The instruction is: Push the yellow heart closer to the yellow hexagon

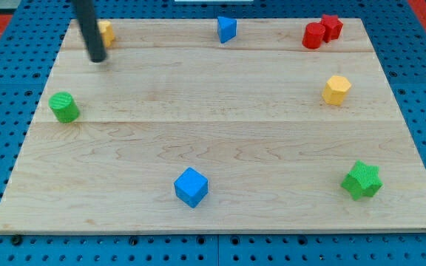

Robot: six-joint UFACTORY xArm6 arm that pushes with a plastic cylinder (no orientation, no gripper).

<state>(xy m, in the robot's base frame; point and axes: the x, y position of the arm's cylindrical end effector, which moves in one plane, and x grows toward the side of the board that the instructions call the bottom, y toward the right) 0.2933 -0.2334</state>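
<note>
A yellow block (106, 32), partly hidden behind my rod, sits at the board's top left; its shape does not show fully, so I take it for the yellow heart. The yellow hexagon (336, 89) sits at the view's right, in the upper half. My tip (97, 59) rests on the board just below and slightly left of the top-left yellow block, close to it; contact cannot be told.
A green cylinder (64, 107) is at the left edge. A blue triangle (227, 29) is at top centre. Two red blocks (322, 31) touch at top right. A blue cube (191, 186) is at bottom centre, a green star (362, 180) at bottom right.
</note>
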